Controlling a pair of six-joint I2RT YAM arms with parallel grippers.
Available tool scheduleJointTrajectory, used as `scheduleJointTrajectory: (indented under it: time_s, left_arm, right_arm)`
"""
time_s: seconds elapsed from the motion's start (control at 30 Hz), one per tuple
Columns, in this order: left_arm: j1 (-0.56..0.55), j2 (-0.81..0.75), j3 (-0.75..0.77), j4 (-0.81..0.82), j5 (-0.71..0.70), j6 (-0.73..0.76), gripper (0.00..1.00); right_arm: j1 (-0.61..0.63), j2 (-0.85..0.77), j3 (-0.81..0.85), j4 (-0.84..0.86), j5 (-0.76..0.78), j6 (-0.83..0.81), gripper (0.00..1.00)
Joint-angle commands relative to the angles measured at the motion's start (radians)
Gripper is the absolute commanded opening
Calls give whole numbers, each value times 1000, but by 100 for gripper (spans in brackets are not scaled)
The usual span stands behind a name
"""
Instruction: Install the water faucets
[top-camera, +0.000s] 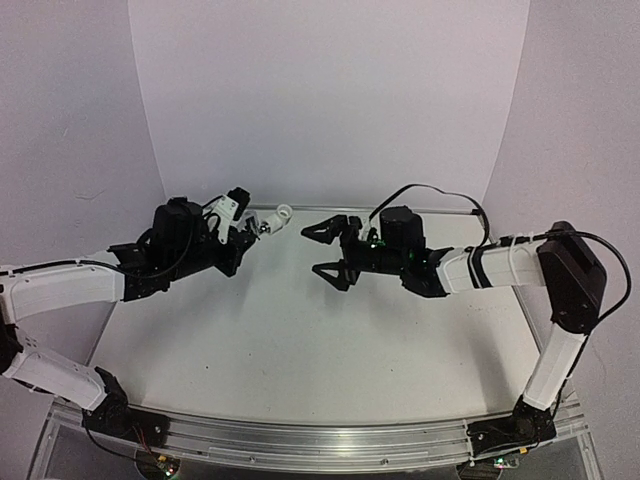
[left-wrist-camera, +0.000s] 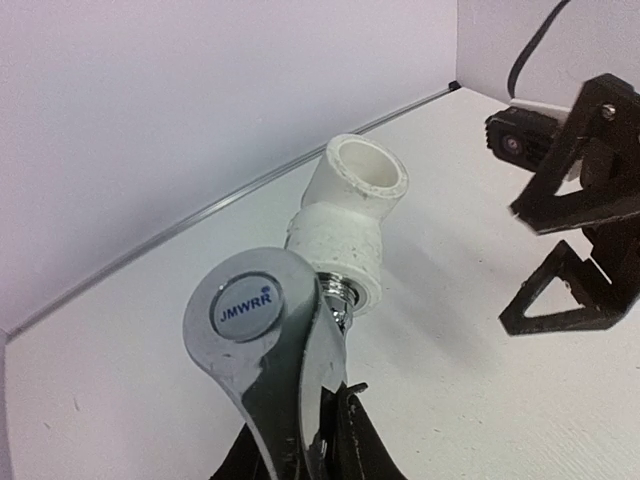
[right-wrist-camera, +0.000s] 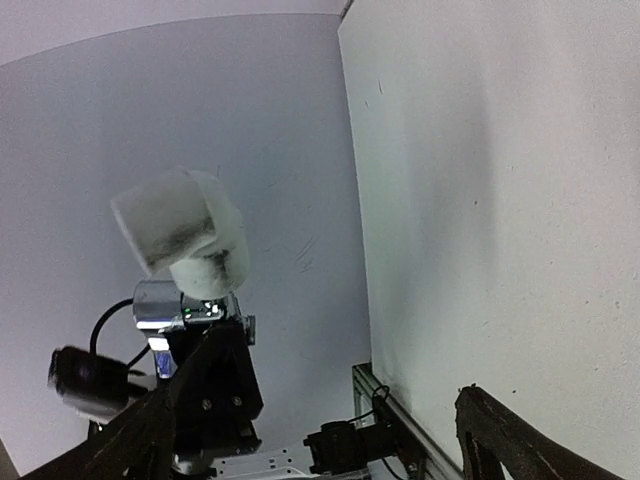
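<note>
The shiny silver faucet (left-wrist-camera: 262, 345) with a blue "JMWRR" cap is clamped in my left gripper (left-wrist-camera: 328, 432), which is shut on its body and holds it above the table. A white plastic elbow fitting (left-wrist-camera: 350, 215) sits on the faucet's threaded end. In the top view the left gripper (top-camera: 248, 234) holds the faucet (top-camera: 263, 227) and elbow (top-camera: 279, 215) at the back centre-left. My right gripper (top-camera: 313, 251) is open and empty, facing them across a gap. It also shows in the left wrist view (left-wrist-camera: 512, 266). In the right wrist view the elbow (right-wrist-camera: 180, 232) and faucet (right-wrist-camera: 160, 305) hang beyond the open right gripper (right-wrist-camera: 340, 425).
The white table (top-camera: 320, 340) has a metal rail (top-camera: 320, 440) at its near edge and white walls (top-camera: 330, 100) behind and at both sides. A black cable (top-camera: 440, 197) loops over the right arm near the back wall.
</note>
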Motion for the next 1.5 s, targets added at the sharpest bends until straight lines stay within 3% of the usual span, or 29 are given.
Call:
scheduleJointTrajectory:
  time_s: [0.0,0.1,0.17,0.23,0.33,0.47,0.67,0.93,1.1,1.23,1.3,1.37,1.47]
  left_arm:
    - [129,-38,115,-134,459,-280,0]
    - [185,-20,155,-203,748,-325,0]
    - [205,-15,159,-219,922,-330,0]
    - [211,-12,160,-234,1040,-319,0]
    - [212,-4,155,-235,1153,-314,0]
    - [212,23,164,-235,1219,-311,0]
    - [212,36,174,-234,1210,-280,0]
    - [212,44,196,-234,1190,-272,0]
    - [211,42,197,-234,1166,-268,0]
    - [211,43,200,-233,1122,-254,0]
    - [211,42,201,-232,1071,-227,0]
    - [209,33,195,-222,991,-194,0]
    - [209,-3,165,-162,871,-135,0]
  right_arm:
    - [-36,-150,82,-218,-92,-745,98]
    - [-24,-173,179,-555,-44,-1336,98]
    - [-24,-188,185,-666,-1,-1566,98]
    - [-25,-210,186,-689,25,-1683,98]
    - [-27,-227,214,-694,-50,-1720,98]
    - [-29,-202,296,-707,-226,-1596,97]
    - [-29,-127,327,-680,-518,-1376,82]
    - [-22,-76,303,-587,-565,-1230,71]
    - [-20,-47,308,-524,-600,-1149,47]
    - [-20,-39,277,-433,-647,-1044,35]
    - [-20,-42,249,-349,-663,-976,23]
    - [-20,-41,241,-305,-645,-886,3]
    - [-20,-47,212,-212,-640,-727,0]
